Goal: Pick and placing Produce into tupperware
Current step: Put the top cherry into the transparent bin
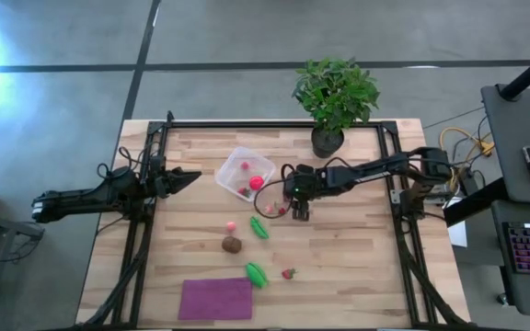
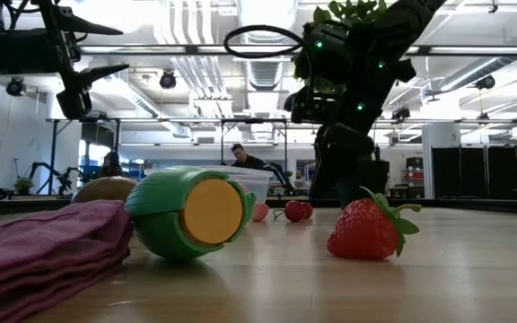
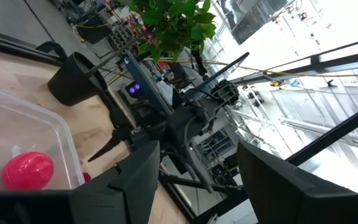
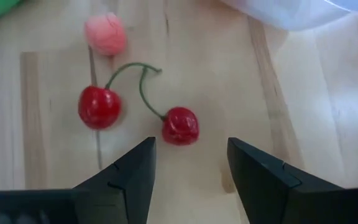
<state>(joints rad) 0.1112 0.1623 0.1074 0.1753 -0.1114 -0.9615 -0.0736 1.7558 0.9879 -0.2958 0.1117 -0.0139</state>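
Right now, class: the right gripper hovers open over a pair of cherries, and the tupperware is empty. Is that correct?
Not quite. The tupperware is not empty: the high view shows a red ball and small bits inside. The rest stands: the right gripper is open above the cherries.

Cherries [image 4: 138, 118] on the table [image 1: 357, 267] beside the tupperware [image 1: 237, 164], ball [image 1: 257, 182] seemingly inside.
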